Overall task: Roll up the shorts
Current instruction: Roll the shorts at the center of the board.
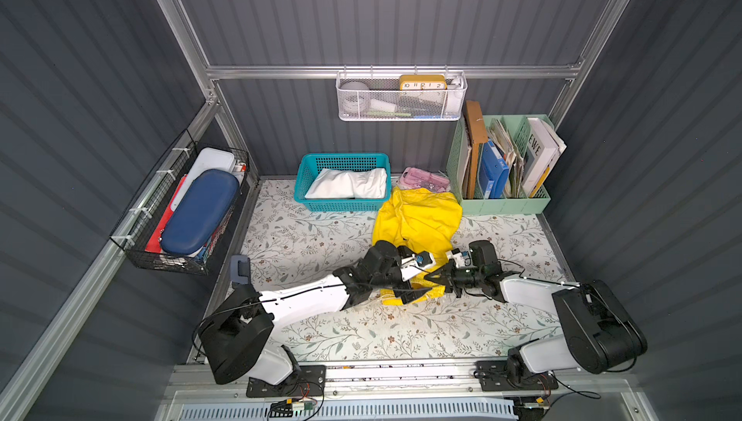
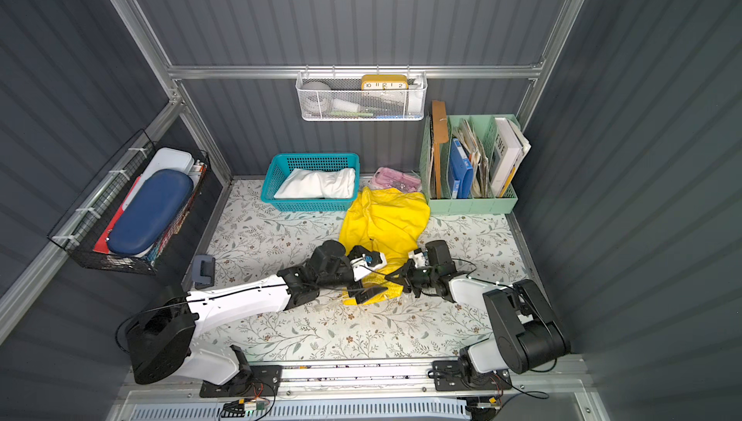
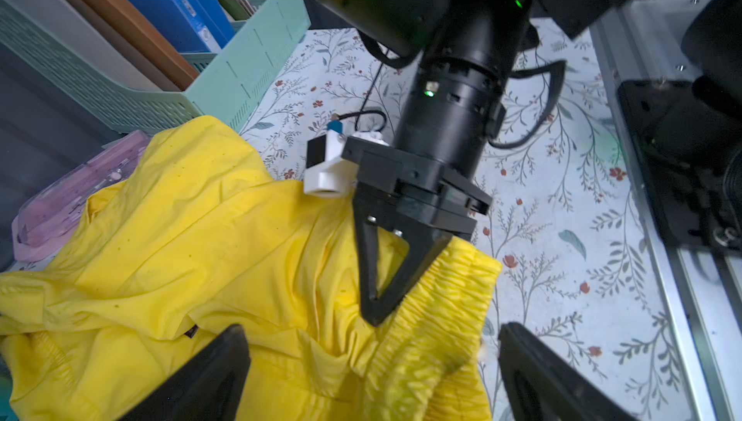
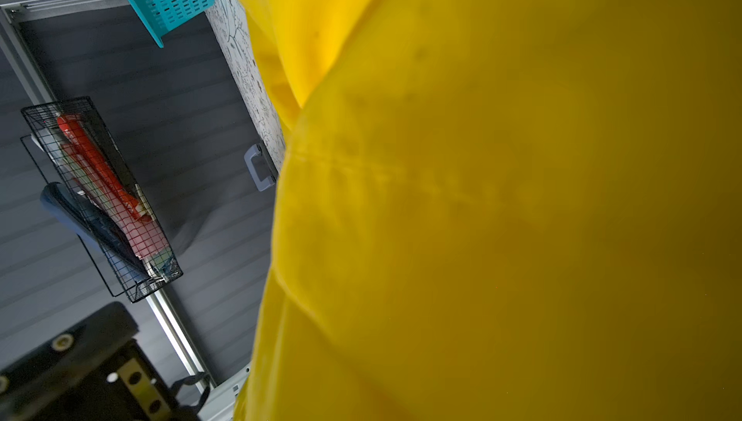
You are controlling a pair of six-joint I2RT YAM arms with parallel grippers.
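The yellow shorts (image 1: 417, 218) (image 2: 385, 218) lie crumpled in the middle of the floral table, with their gathered waistband (image 3: 433, 318) toward the front. My right gripper (image 1: 427, 278) (image 2: 391, 277) (image 3: 373, 316) is shut on the cloth beside the waistband. In the right wrist view yellow cloth (image 4: 522, 198) covers most of the picture and hides the fingers. My left gripper (image 1: 417, 278) (image 2: 375, 278) (image 3: 373, 334) is open just over the waistband, one finger on each side, holding nothing. The white shorts (image 1: 349, 184) (image 2: 319, 184) lie in a teal basket (image 1: 341, 157) (image 2: 313, 156) at the back.
A mint file organiser (image 1: 502, 198) with books stands at the back right. A pink case (image 1: 425, 178) lies behind the yellow shorts. A white mesh basket (image 1: 401, 102) hangs on the back wall. A black wire basket (image 1: 180, 206) hangs on the left wall.
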